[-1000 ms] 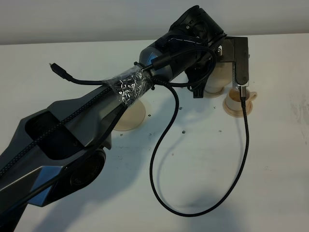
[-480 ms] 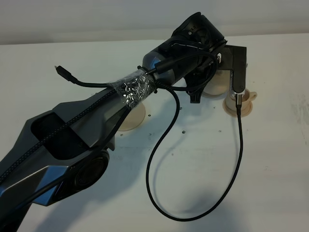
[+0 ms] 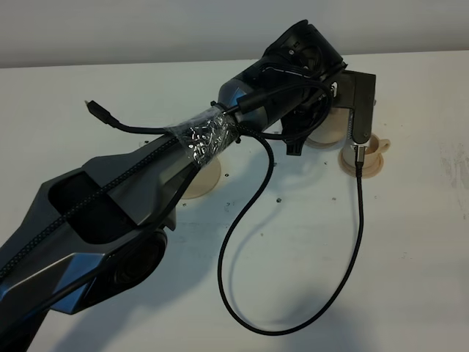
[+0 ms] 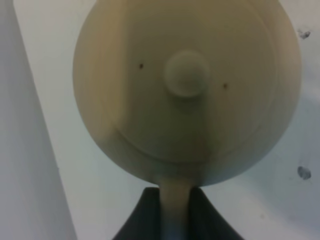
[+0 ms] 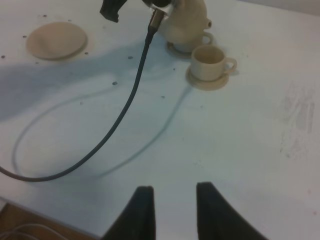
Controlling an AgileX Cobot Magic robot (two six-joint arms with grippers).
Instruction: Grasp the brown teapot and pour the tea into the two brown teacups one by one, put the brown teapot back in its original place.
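The brown teapot (image 3: 327, 127) is at the far right of the table, held by my left gripper (image 4: 175, 202), which is shut on its loop handle (image 4: 176, 210). The left wrist view looks down on its knobbed lid (image 4: 186, 73). In the right wrist view the teapot (image 5: 186, 22) is over a small saucer (image 5: 180, 50); the cup there is partly hidden. The other brown teacup (image 3: 364, 151) stands on its saucer just right of the teapot, also seen in the right wrist view (image 5: 209, 60). The wide saucer (image 3: 204, 180) lies partly under the left arm. My right gripper (image 5: 174, 210) is open and empty near the table's front.
A black cable (image 3: 293, 323) hangs from the left wrist and loops over the white table (image 3: 410, 242) in front of the cups. The left arm (image 3: 146, 191) stretches across the table's left and middle. The wide saucer also shows in the right wrist view (image 5: 56, 40).
The left arm has barely moved with the teapot still in its gripper. The cable loop has slid a little on the table.
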